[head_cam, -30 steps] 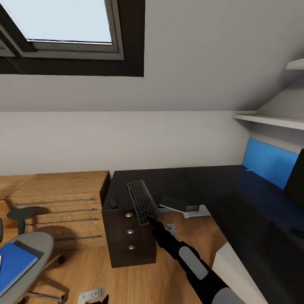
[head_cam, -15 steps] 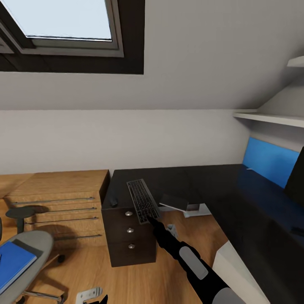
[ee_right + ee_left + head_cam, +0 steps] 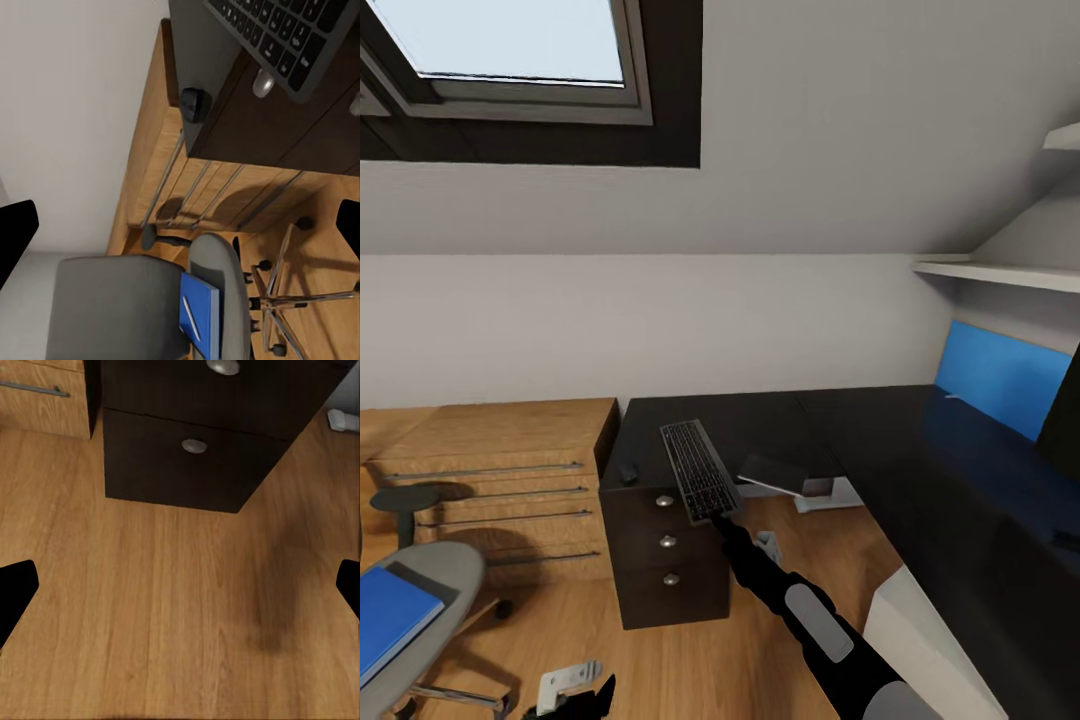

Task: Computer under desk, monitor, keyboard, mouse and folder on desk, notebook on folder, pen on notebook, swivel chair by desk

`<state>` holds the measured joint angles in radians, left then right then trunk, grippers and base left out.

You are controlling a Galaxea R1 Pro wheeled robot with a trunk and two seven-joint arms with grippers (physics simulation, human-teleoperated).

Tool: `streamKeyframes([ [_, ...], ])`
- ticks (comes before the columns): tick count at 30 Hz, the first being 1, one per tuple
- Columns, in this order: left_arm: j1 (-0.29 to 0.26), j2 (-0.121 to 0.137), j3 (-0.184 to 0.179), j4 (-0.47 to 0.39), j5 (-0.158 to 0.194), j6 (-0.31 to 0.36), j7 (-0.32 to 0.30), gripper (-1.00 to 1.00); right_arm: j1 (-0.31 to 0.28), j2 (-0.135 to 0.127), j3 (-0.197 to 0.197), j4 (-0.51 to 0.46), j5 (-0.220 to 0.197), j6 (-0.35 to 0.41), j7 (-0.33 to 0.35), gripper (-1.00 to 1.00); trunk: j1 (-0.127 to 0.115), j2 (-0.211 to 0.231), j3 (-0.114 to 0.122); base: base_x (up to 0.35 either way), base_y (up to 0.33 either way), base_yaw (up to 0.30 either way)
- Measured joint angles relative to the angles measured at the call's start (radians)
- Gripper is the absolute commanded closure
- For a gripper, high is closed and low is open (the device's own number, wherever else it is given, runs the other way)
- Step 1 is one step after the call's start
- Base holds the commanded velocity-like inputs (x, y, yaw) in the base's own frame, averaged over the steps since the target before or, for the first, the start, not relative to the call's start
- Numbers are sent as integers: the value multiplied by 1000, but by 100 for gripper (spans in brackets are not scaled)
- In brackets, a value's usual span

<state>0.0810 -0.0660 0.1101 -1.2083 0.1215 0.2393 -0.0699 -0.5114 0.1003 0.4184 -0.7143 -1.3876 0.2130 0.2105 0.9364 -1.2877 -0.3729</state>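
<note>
Nothing on the dark wooden desk [image 3: 840, 440] has shifted, flat dark-grey keyboard [image 3: 698, 470] overhanging its front edge, right gripper [image 3: 718, 519] at the keyboard's near end, grip unclear, left gripper [image 3: 180, 585] spread wide over floor.

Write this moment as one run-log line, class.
right gripper: at keyboard's near end, grip unclear | mouse: on desk | blue folder: on swivel chair | left gripper: open, low over floor

Attic bedroom bkgd: skylight, dresser, shelves.
Skylight [image 3: 510, 45] w/ dark frame sits in sloped ceiling, upper left. Light wood dresser [image 3: 500, 480] w/ long bar handles stands vs white wall. White shelves [image 3: 1000, 272] on right wall, blue panel [image 3: 1000, 378] just below. Wood floor [image 3: 165, 615]; small white bracket [image 3: 565, 683] nr bottom edge is part of left gripper.
</note>
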Motion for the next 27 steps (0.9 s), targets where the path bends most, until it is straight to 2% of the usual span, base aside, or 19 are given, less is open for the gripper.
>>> streamKeyframes([
  [2, 0, -2, -1, -71, 1, 39, 0, -100, 0, 0, -1, 0, 0, 0, 0, -100, 8, -14, -6, 0, 0, 0],
  [3, 0, -5, -4, -216, 6, 219, -3, -100, 0, -1, -2, 0, 0, 1, 0, -100, 11, -21, -9, 0, 0, 0],
  [4, 0, -7, -7, -289, 10, 315, -3, -100, 0, -2, -3, 0, 0, 1, -1, -100, 15, -28, -13, 0, 0, 0],
  [7, 0, -19, -14, -371, 37, 459, -1, -100, 0, -3, -6, -1, -1, 6, -4, -100, 27, -49, -22, 0, 0, 0],
  [8, 0, -26, -16, -390, 75, 495, 1, -100, 0, -3, -8, -1, -3, 6, -5, -100, 31, -56, -25, 0, 0, 0],
  [11, 0, -30, -17, -399, 131, 519, 3, -100, 0, -4, -23, -1, -4, 5, -7, -100, 42, -77, -35, 0, 0, 0],
  [13, 0, -31, -16, -401, 155, 527, 4, -100, 0, -3, -48, -1, -5, 4, -7, -100, 50, -91, -41, 0, 0, 0],
  [15, 0, -30, -13, -400, 164, 529, 4, -100, 0, -2, -67, -1, -5, 4, -7, -100, 58, -105, -47, 0, 0, 0],
  [16, 0, -27, -1, -381, 171, 529, 7, -100, 0, 0, -96, -1, -7, 4, -7, -100, 61, -112, -50, 0, 0, 0],
  [18, 0, -22, 26, -343, 174, 527, 6, -100, 0, 0, -109, -1, -9, 5, -7, -100, 69, -126, -57, 0, 0, 0],
  [19, 0, -20, 59, -296, 173, 524, 3, -100, 0, 1, -114, -1, -9, 5, -6, -100, 73, -133, -60, 0, 0, 0],
  [26, 0, -20, 60, -293, 177, 524, 3, -100, 0, 1, -114, -2, -9, 5, -6, -100, 100, -182, -82, 0, 0, 0],
  [27, 0, -20, 69, -278, 176, 523, 2, -100, 0, 1, -116, -1, -9, 4, -6, -100, 104, -189, -85, 0, 0, 0],
])
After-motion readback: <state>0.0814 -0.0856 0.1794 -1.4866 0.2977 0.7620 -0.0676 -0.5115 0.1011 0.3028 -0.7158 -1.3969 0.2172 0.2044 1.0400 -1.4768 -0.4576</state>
